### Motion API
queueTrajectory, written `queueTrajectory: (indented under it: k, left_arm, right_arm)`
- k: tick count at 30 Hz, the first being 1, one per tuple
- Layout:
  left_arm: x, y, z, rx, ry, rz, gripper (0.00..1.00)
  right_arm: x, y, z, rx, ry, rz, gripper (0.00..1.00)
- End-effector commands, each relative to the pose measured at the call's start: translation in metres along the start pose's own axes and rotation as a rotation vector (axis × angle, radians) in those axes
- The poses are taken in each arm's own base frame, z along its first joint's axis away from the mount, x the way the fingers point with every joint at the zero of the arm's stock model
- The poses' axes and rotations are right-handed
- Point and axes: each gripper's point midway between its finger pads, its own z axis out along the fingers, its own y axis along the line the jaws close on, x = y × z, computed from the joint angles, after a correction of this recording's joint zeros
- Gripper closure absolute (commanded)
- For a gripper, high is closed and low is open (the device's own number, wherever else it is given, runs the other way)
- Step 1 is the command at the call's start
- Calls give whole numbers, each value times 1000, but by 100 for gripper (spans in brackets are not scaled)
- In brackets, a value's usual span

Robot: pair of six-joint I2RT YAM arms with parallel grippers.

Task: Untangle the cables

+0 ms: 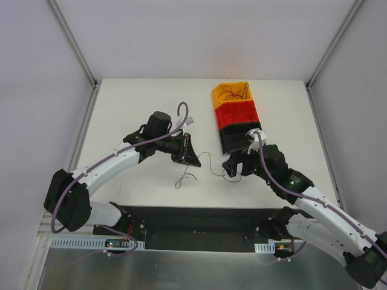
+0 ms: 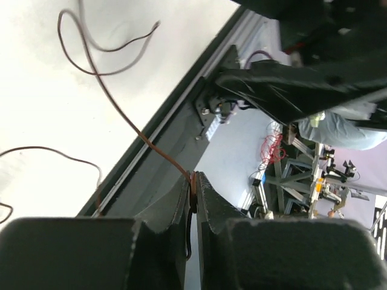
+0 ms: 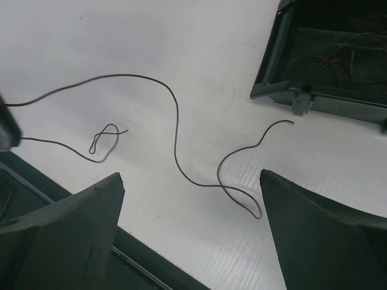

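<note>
Three bins line your desk just right of centre, the orange bin with curly wires inside, the red bin, the black bin seemingly holding a few too, while a long cable runs left-right across the desk, pinched by your closed left end effector, the right end effector spread open above it.

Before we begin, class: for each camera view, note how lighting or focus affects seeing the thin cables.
Top external: even light, but the cables look faint. Left wrist: table blown out white, left gripper dark. Right wrist: cable sharp, right gripper dark and blurred.
</note>
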Motion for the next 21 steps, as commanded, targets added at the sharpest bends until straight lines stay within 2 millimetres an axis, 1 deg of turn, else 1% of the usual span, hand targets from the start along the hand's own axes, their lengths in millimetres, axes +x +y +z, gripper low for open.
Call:
queueTrajectory:
  k: [1, 3, 4, 5, 6, 7, 8, 9, 12, 16, 17, 18, 21]
  left_arm:
    - [-4, 28, 19, -73, 4, 25, 92]
    - [-4, 33, 23, -85, 11, 23, 83]
    - [-6, 35, 23, -91, 6, 27, 77]
    - [-7, 34, 22, -93, -2, 43, 68]
    - [-8, 32, 19, -97, -16, 61, 54]
    - [-9, 30, 17, -99, -28, 79, 44]
    - [-10, 28, 13, -101, -44, 104, 37]
    - [-11, 26, 8, -110, -55, 122, 32]
    - [-11, 27, -11, -139, -83, 147, 23]
    - [-20, 25, -54, -173, -162, 164, 17]
    - [-24, 21, -65, -179, -185, 179, 16]
    - [-28, 21, -79, -202, -213, 180, 14]
    - [-40, -1, -104, -237, -263, 263, 12]
  right_arm:
    - [-3, 26, 5, -133, 23, 11, 3]
    - [9, 25, 12, -132, 64, 9, 3]
    - [14, 24, 15, -128, 82, 6, 3]
    - [21, 21, 19, -119, 105, 7, 2]
    - [24, 19, 23, -111, 118, 4, 2]
    - [28, 18, 26, -101, 137, 5, 2]
    - [31, 16, 29, -92, 153, 7, 2]
    - [33, 15, 32, -83, 163, 7, 2]
    - [41, 6, 38, -32, 196, 7, 2]
    - [52, -6, 44, 35, 254, 14, 1]
    - [56, -6, 45, 42, 270, 25, 1]
    - [59, -14, 48, 91, 273, 42, 1]
    - [72, -14, 58, 103, 320, 78, 1]
